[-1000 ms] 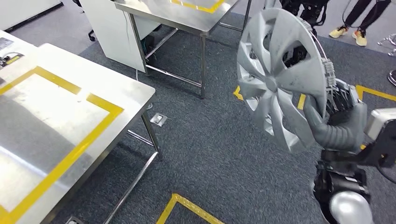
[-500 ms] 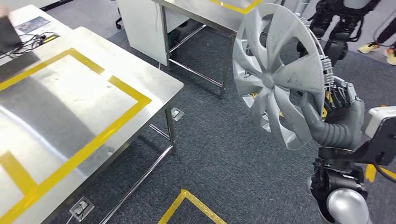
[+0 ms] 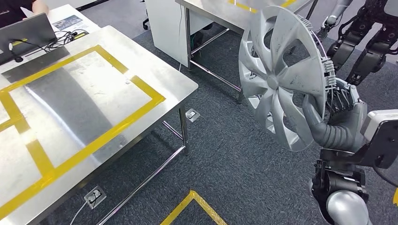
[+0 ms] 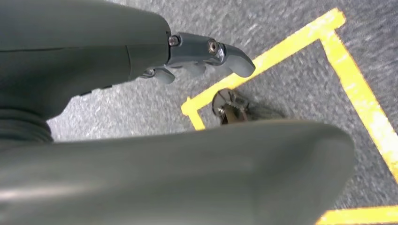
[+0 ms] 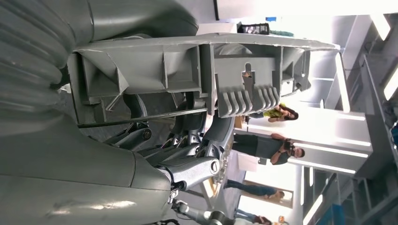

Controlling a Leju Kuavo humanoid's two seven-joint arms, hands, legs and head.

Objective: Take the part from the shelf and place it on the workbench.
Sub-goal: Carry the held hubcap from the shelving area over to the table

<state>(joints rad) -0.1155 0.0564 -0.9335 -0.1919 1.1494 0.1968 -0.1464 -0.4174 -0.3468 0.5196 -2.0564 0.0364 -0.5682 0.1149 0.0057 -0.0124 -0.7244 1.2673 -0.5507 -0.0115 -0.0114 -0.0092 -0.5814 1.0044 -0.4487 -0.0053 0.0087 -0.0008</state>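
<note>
The robot's right hand [image 3: 335, 117] grips a silver wheel cover [image 3: 281, 75] by its rim, thumb over the spoked face and the fingers [image 5: 206, 145] hooked behind among the clips and wire ring on the back, as the right wrist view shows. The cover is held upright and tilted, out over the dark carpet to the right of the counter [image 3: 164, 84] and well apart from it, so it hangs clear of the robot's body and the counter's near corner. It is not yet over the steel top, where a rectangle of yellow tape [image 3: 145, 105] probably marks the place meant for it. The carry step seems under way, and the cover would need to be brought left across the counter's right edge and laid flat. The left hand [image 4: 202, 58] hangs toward the floor with nothing in it, its fingers apart and loosely bent. A laptop [image 3: 26, 35] sits at the counter's far left corner, away from the taped area.
</note>
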